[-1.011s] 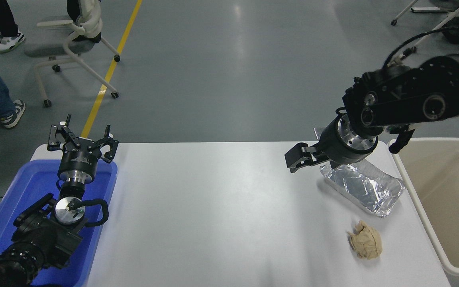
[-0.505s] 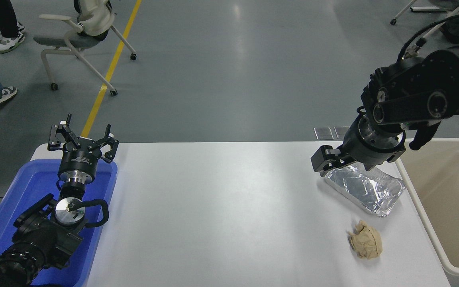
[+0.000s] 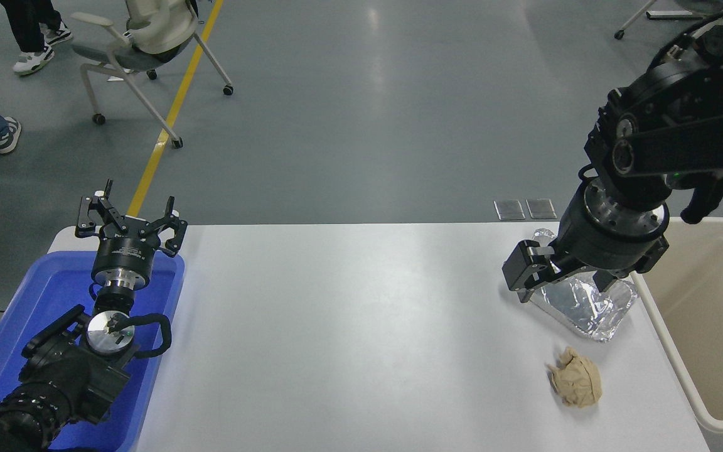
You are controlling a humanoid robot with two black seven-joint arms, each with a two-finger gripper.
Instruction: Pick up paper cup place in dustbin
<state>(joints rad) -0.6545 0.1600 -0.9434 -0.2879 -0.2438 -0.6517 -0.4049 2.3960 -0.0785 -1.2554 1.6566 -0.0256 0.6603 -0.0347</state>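
Note:
The paper cup does not show anywhere in the head view. The dustbin (image 3: 713, 326), a big beige bin with a thick pale rim, stands at the table's right edge; what shows of its inside is empty. My right gripper (image 3: 562, 282) points down over the crinkled silver foil tray (image 3: 587, 309), just left of the bin's rim, and covers the tray's far part. Its fingers look spread and hold nothing that I can see. My left arm is parked at the lower left over the blue tray, its gripper (image 3: 129, 221) open and empty.
A crumpled tan paper ball (image 3: 577, 378) lies on the white table in front of the foil tray. The blue plastic tray (image 3: 35, 295) sits at the table's left end. On the floor behind stand a wheeled chair (image 3: 148, 37) and people's legs at the top left.
My right arm has swung to the right and a little nearer, from left of the foil tray to above it, close to the bin. The chair behind has rolled right. The left arm has not moved.

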